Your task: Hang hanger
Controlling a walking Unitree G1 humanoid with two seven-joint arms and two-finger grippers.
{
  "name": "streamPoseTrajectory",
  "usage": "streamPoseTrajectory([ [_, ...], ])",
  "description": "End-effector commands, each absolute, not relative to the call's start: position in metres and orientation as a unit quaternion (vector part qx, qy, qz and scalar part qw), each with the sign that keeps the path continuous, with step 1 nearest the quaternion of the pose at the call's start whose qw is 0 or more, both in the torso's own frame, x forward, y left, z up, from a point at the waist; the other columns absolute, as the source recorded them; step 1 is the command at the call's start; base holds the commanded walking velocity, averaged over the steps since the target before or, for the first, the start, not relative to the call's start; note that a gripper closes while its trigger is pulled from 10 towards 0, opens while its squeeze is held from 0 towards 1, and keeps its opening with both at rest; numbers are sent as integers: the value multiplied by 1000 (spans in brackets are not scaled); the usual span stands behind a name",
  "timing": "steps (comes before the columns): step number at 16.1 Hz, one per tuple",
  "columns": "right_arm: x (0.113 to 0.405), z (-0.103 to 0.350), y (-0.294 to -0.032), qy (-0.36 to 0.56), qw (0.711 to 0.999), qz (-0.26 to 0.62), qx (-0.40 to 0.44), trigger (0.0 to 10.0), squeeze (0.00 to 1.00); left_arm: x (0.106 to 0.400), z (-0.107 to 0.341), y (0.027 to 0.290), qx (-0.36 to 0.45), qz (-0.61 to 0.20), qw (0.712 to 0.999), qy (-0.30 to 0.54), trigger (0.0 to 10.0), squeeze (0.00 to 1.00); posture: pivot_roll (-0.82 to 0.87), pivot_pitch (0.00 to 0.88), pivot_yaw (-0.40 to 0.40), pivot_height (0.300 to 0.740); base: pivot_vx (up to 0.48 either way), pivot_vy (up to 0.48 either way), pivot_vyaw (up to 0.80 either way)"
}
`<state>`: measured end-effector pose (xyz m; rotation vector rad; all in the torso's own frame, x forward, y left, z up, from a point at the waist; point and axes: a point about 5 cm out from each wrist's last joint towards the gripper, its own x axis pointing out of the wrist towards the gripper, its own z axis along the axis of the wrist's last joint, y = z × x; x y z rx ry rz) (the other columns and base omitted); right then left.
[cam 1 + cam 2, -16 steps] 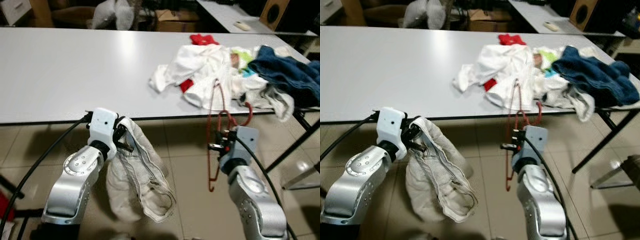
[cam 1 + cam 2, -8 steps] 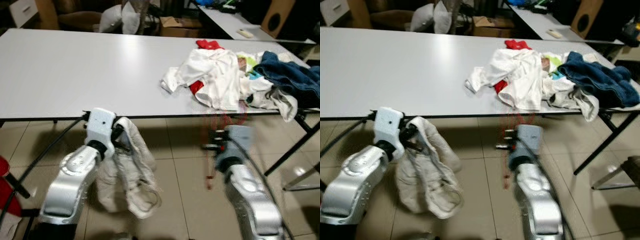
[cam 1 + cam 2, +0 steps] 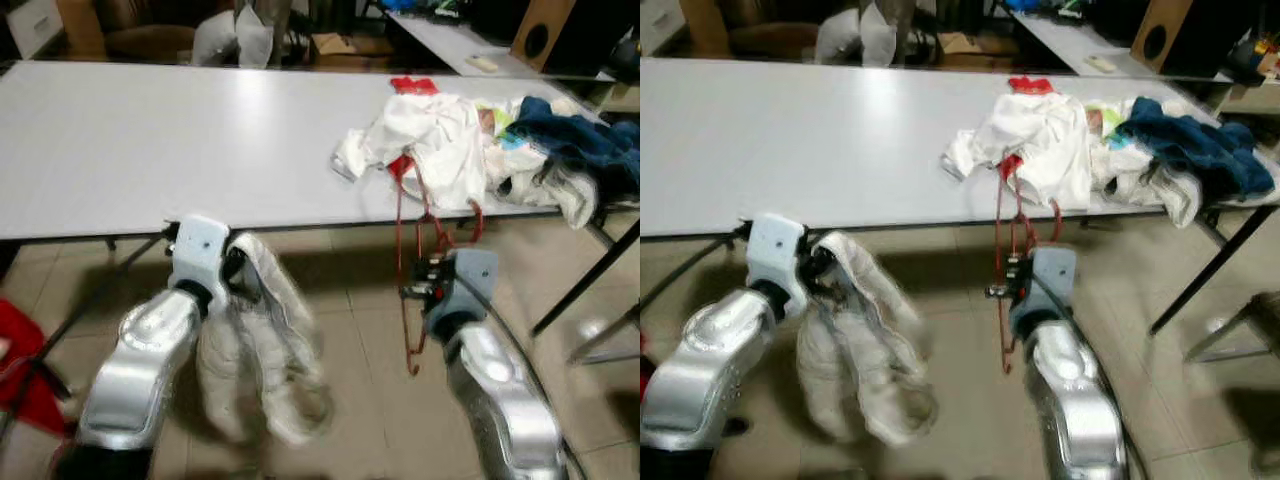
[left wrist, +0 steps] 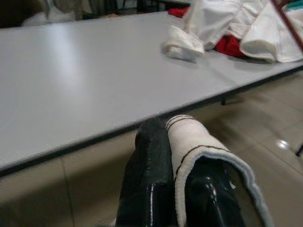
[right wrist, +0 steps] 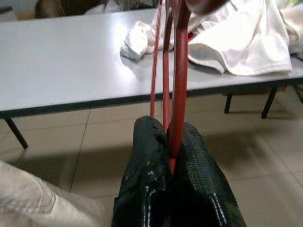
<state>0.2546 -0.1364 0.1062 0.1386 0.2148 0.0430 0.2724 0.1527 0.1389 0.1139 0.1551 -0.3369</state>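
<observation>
A red wire hanger (image 3: 401, 230) stands upright in front of the table edge, with my right gripper (image 3: 425, 290) shut on its lower part. In the right wrist view, the black fingers (image 5: 147, 156) pinch the hanger's red wires (image 5: 177, 71). To the left, my left gripper (image 3: 240, 270) is shut on a cream garment (image 3: 265, 350) that hangs down towards the floor. The left wrist view has the garment's hemmed edge (image 4: 189, 135) clamped between the fingers. Both grippers are below the edge of the white table (image 3: 150, 140).
A pile of clothes (image 3: 450, 140), white with red parts, lies on the table's right side beside a blue garment (image 3: 590, 140). A black table leg (image 3: 590, 270) slants at the right. Something red (image 3: 25, 370) hangs above the tiled floor at the left. Boxes and another table (image 3: 450, 35) stand behind.
The whole picture has shifted, so the camera moved. The cream garment swings and blurs under the left gripper. Both grippers keep their hold.
</observation>
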Motion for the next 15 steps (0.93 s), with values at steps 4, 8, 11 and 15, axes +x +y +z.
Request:
streamPoseTrajectory([
  [4,256,107,-137,107,991,22,81,10000,0,273,153,154,66,-165,983,42,10000,0,90,24,-50,740,0,367,0],
  [8,256,107,-136,108,990,24,84,10000,0,273,154,156,68,-162,984,43,10000,0,95,24,-45,740,0,366,0],
  [11,256,108,-136,106,991,23,83,10000,0,274,157,155,54,-160,985,36,10000,0,92,24,-42,740,0,0,0],
  [15,257,109,-140,103,992,26,70,10000,0,277,162,152,61,-156,986,12,10000,0,87,23,-44,740,0,0,0],
])
